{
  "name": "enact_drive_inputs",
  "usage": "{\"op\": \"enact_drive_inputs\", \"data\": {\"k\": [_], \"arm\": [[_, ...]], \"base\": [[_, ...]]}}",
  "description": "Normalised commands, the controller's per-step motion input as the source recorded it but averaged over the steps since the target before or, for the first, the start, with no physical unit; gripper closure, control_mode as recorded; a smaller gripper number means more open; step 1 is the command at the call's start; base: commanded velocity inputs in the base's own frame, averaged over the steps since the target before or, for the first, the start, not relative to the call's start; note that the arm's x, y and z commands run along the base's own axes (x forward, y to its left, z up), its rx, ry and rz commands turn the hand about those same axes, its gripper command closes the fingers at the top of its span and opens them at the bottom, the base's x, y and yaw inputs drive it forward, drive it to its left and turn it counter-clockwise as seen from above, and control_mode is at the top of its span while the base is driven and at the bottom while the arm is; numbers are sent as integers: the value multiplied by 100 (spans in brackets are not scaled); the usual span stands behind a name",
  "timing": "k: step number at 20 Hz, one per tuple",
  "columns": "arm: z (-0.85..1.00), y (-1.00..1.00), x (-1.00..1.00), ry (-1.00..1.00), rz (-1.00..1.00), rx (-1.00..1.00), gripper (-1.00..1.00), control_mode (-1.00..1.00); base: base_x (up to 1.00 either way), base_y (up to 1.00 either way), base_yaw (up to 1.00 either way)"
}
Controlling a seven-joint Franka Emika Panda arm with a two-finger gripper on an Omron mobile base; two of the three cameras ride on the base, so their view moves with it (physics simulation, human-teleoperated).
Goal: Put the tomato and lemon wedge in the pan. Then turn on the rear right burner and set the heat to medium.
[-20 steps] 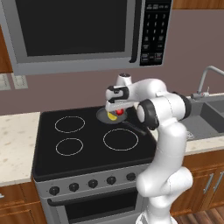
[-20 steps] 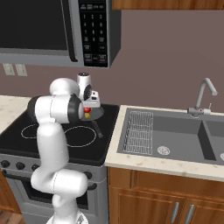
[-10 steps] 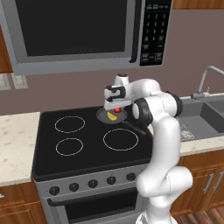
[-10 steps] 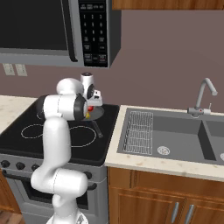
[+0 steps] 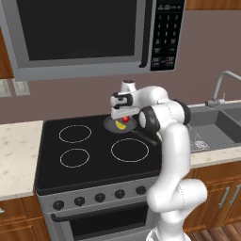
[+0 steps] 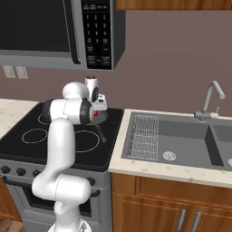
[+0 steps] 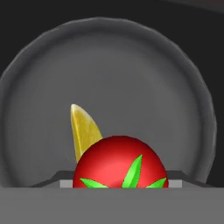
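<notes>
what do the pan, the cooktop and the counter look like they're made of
Pan: probably matte dark grey metal, perhaps coated; it shows soft shading with no sharp glints. Cooktop: looks like glossy black glass, flat and smooth, with thin white rings printed on it. Counter: looks like polished stone, or a laminate copying it; beige with fine speckles.

Even, soft rendered light, sharp all over, with faint shadows and no glare.
</notes>
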Motion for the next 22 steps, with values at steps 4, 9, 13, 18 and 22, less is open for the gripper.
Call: {"op": "enact_drive_inputs", "data": {"k": [4,9,13,18,22], "arm": [[0,0,0,0,0,0,100,-100],[0,-1,0,0,0,1,-100,-100],[0,0,-7,0,0,0,-100,-100],[0,0,-33,0,0,0,-100,-100],[0,0,-41,0,0,0,-100,-100]], "base": [[0,0,0],[0,0,0],[0,0,0],[0,0,0],[0,0,0]]}}
